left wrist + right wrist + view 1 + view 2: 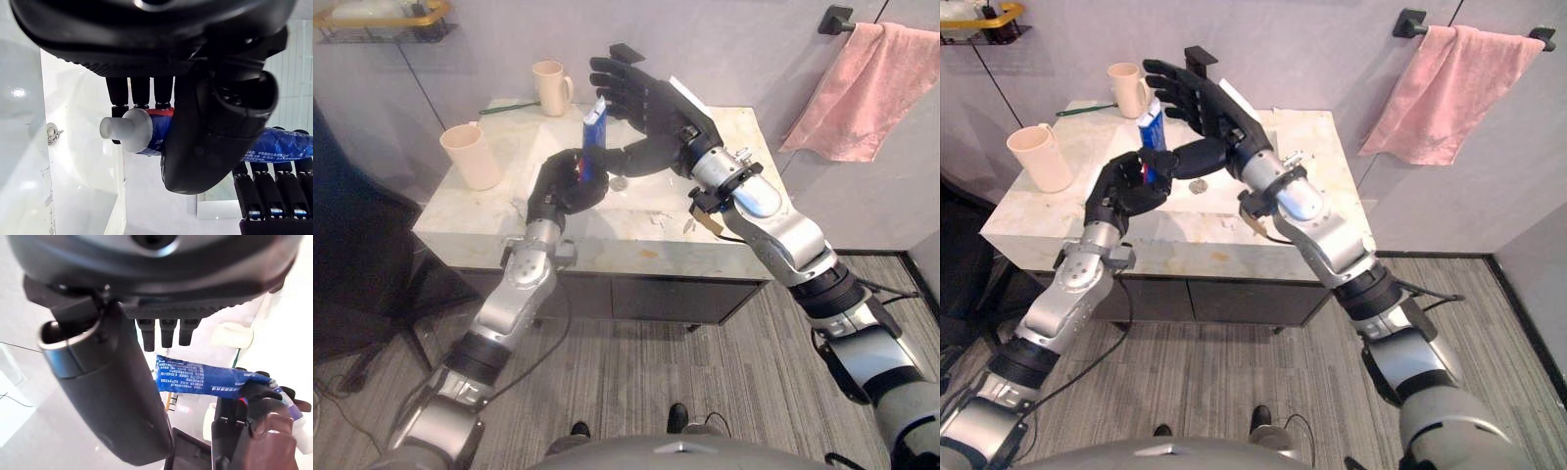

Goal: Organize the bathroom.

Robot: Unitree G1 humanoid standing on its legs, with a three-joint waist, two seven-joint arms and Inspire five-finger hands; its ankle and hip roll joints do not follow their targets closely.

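A marble counter (pixel 724 250) is standing below a pink towel (pixel 862 93) hanging far right. Over its middle, the left hand (pixel 563 186) is curling around a blue toothpaste tube (pixel 595 132), while the right hand (pixel 641 98) is spreading straight fingers just behind it.

Left robot hand (pixel 563 186) clenched, right robot hand (pixel 641 98) seemingly spread

**Even light overhead, washed-out wrists**

Soft, even room light falls on my countertop (pixel 607 230), with only faint shadows. My wrist views blow out to white around the sink basin (pixel 83 161). My left hand (pixel 205 127) looms dark and blurred; wide-lens bending curves the wall edges.
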